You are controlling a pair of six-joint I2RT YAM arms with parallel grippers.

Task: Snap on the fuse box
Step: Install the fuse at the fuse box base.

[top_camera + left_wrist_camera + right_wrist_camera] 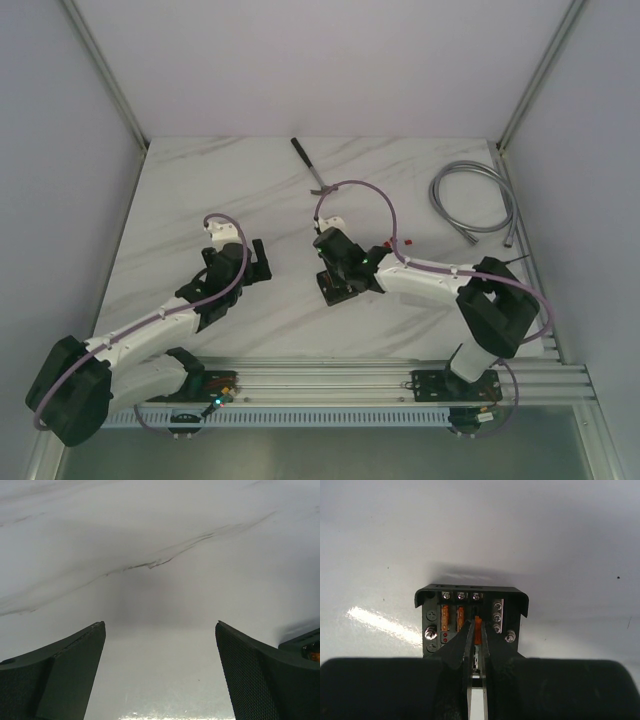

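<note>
While pinching orange fuse (478,634) over fuse box (434,602), set right gripper (476,626) square to slot (476,611); press straight down. Brace box with wide-spread left gripper (160,630).

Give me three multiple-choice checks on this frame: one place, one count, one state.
1. Where does the silver hose lie?
A) far right of the table
B) between the arms
C) on the near rail

2. How many orange fuses sit seated in the fuse box, left of the right end effector?
A) none
B) two
C) five

3. The left end effector is:
A) shut on a fuse
B) shut on the hose
C) open, holding nothing

Key: 1 A, it is coiled by the far right corner. 2 B, two stand side by side in the right wrist view. 3 C, its jaws stand wide apart over bare marble.
</note>
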